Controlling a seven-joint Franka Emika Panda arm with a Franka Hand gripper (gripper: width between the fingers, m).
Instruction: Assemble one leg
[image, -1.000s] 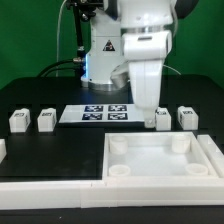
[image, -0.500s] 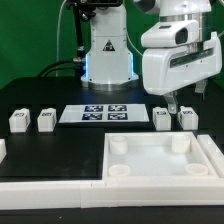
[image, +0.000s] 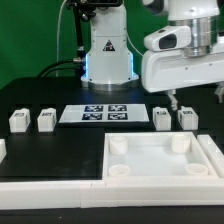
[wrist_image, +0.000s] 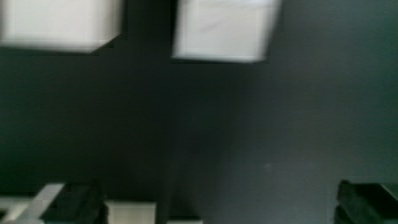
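Observation:
Four small white legs stand on the black table in the exterior view: two on the left (image: 18, 121) (image: 46, 120) and two on the right (image: 163, 118) (image: 187, 118). My gripper (image: 173, 98) hangs just above and behind the right pair and touches neither. In the wrist view the gripper (wrist_image: 214, 205) is open, its dark fingers (wrist_image: 63, 200) far apart with nothing held. Two blurred white blocks (wrist_image: 57, 22) (wrist_image: 226, 28) lie ahead of it. I cannot tell what the pale patch (wrist_image: 134, 212) beside one finger is.
The large flat white panel (image: 205, 150) with round corner sockets lies at the front right. The marker board (image: 97, 113) lies at the table's middle, before the robot base (image: 105, 55). A white ledge (image: 45, 188) runs along the front left.
The arm has swung from low over the inner right leg toward the exterior view's right. No leg has moved.

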